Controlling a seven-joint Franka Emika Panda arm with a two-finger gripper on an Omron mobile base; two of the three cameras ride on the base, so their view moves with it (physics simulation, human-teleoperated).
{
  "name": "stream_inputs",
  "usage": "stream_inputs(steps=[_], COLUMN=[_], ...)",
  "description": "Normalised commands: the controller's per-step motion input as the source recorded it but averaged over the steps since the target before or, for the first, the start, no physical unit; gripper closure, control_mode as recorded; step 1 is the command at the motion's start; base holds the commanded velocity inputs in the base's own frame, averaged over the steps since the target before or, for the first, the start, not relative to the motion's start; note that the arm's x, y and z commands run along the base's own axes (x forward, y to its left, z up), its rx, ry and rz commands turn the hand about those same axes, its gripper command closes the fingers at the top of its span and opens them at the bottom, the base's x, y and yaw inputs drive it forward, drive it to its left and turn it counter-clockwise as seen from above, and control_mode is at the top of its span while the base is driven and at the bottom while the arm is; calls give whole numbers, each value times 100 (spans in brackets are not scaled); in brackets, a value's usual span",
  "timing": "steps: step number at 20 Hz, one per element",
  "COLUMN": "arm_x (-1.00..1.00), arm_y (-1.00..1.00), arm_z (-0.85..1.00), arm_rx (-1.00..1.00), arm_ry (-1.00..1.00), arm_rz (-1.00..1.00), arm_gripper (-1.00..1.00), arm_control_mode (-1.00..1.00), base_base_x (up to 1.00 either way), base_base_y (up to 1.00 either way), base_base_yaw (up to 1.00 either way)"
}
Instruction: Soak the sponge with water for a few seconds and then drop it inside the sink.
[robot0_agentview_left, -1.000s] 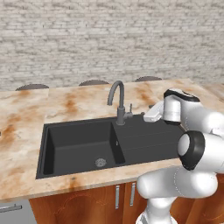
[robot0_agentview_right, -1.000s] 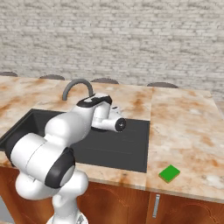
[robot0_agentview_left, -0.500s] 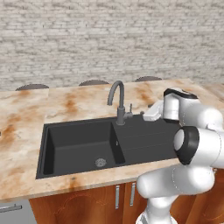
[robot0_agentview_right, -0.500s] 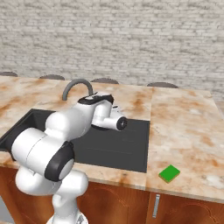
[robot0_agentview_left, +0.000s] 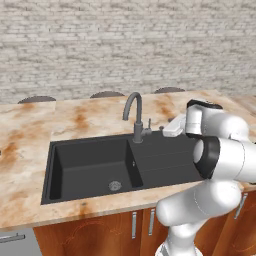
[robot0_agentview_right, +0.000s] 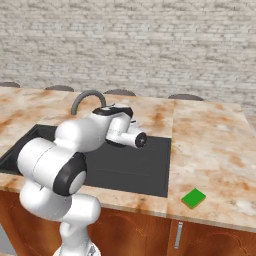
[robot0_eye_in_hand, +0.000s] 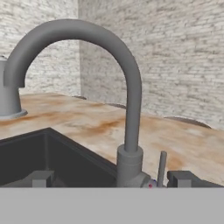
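- One long counter (robot0_agentview_left: 30, 135) of mottled tan and rust-veined stone runs across the room, with a pale grey brick wall (robot0_agentview_left: 100, 45) behind it and brown wooden cabinet doors (robot0_agentview_right: 210, 240) below.
- The sink (robot0_agentview_left: 90, 167) is set into the counter: deep basin with a round drain (robot0_agentview_left: 115, 186) on the left, flat drainboard on the right.
- The grey curved faucet (robot0_agentview_left: 135, 115) stands at the sink's back edge; its lever (robot0_eye_in_hand: 161, 168) sticks up beside the base.
- The gripper (robot0_eye_in_hand: 109, 179) sits close to the faucet base, fingertips (robot0_eye_in_hand: 181, 178) spread wide apart and empty.
- The sponge (robot0_agentview_right: 193, 198) lies on the counter near its front edge, well right of the sink.
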Motion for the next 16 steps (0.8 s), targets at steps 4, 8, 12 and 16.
stream_inputs(steps=[4, 8, 12, 16], arm_x=[8, 10, 7, 0], arm_y=[0, 3, 15, 15], arm_z=[-15, -7, 0, 1], arm_rx=[1, 1, 0, 0], arm_ry=[0, 0, 0, 0], arm_rz=[0, 0, 1, 2], arm_gripper=[-100, -100, -100, -100], arm_control_mode=[-100, -100, -100, -100], base_base_x=[0, 0, 0, 0], base_base_y=[0, 0, 0, 0], base_base_yaw=[0, 0, 0, 0])
